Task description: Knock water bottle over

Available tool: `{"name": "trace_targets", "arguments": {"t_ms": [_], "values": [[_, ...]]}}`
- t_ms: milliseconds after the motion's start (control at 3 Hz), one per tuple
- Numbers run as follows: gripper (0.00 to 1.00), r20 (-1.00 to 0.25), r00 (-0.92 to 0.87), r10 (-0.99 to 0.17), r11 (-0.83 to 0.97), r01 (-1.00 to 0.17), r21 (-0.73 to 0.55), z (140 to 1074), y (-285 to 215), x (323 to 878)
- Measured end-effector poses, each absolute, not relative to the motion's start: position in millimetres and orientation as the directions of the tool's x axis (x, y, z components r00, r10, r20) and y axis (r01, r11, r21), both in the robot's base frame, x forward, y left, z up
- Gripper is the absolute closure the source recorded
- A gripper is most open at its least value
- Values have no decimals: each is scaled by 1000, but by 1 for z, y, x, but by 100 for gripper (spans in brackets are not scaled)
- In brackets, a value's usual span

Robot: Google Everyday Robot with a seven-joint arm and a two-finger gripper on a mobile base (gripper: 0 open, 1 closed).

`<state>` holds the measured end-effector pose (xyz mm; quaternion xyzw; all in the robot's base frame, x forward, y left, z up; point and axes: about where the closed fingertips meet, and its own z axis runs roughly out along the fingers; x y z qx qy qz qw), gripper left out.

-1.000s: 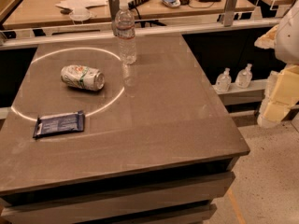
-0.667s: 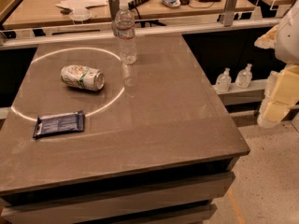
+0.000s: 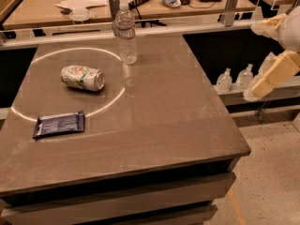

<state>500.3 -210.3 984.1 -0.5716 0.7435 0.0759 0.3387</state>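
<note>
Right now, in the single camera view, the water bottle (image 3: 125,34) stands upright on the far part of the tabletop (image 3: 187,125), close to the far edge and on the right-hand arc of a bright ring of light. The gripper (image 3: 274,71) hangs off the right side of the tabletop, well apart from the bottle and above a low ledge that carries two small pump bottles (image 3: 234,78). It is wide open, and nothing appears to be in its hold. A crushed can (image 3: 82,77) lies on its side inside the ring, to the near left of the bottle. A dark blue snack packet (image 3: 59,124) lies flat nearer and further left. The task looks hardly begun, since the whole right half of the tabletop still lies between arm and bottle. Several things could go wrong from here. A low approach from this spot might clip the pump bottles or the tabletop's right edge. Contact low on the bottle's ribbed body would likely slide it along the smooth surface rather than tip it, so a touch near the white cap seems safer. A push directed away could send it against the rail behind or off the far edge, while a hard leftward sweep could drop it onto the can.
</note>
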Motion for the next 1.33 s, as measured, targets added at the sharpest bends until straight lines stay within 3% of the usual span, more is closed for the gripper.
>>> {"name": "trace_targets", "arguments": {"t_ms": [333,667,1333], "values": [[0,-777,-70,-626,393,-889,-236,986,-188,530],[0,-874,-73,-480,450,-876,-173,997,-155,546],[0,-886,-76,-457,491,-853,-180,992,-147,560]]}}
